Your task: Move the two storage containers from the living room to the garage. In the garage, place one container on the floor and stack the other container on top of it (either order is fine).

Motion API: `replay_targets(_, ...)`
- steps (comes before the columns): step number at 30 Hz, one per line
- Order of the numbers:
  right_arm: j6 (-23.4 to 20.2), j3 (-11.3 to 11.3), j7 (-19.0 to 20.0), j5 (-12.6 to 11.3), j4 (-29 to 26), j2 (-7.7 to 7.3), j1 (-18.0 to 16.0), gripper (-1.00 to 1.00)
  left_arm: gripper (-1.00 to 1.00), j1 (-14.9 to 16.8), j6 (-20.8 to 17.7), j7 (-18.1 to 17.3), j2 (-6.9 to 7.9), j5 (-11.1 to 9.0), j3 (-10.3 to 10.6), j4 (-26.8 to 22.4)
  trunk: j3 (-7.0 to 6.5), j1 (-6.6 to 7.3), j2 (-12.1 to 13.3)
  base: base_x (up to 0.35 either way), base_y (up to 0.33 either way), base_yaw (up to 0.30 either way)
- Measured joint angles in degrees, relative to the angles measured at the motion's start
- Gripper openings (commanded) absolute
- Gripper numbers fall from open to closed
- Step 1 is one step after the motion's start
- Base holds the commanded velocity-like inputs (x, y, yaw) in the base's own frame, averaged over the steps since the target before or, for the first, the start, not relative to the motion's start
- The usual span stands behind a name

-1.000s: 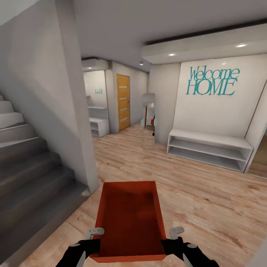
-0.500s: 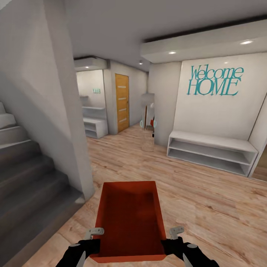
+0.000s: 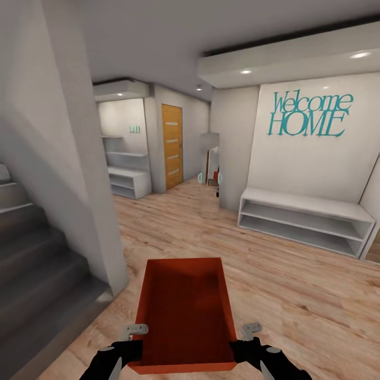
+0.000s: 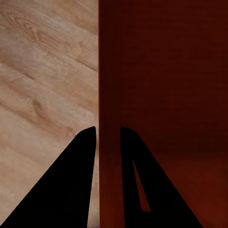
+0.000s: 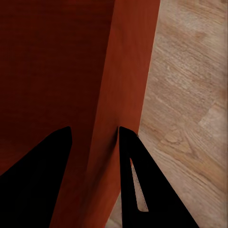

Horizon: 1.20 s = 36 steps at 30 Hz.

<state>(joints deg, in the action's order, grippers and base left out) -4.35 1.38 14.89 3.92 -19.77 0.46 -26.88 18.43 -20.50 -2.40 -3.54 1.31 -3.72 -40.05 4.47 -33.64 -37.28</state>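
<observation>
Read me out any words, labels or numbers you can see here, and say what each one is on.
"Welcome HOME": teal lettering in two lines on the white wall above the low white shelf bench.
Small teal marks on the far wall beside the wooden door: too small to read.
The orange-red container carries no text or label on the sides that show.

The near end of the storage container is just above the head view's bottom edge; both arms behind the left gripper and right gripper run off it. Each gripper's inner finger is hidden behind the wall it straddles. Far ahead, small items in the narrow doorway are too tiny to identify.
</observation>
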Motion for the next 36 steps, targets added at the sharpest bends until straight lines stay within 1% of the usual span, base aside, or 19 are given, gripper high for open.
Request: replay_targets(36,-0.01,-0.05,0.03,0.08,0.00,-0.01,0.00,-1.00,-1.00,0.00,0.00,0.03,-0.02,0.00,0.00,0.00,0.00,0.00,0.00,0.326,0.000,0.000)
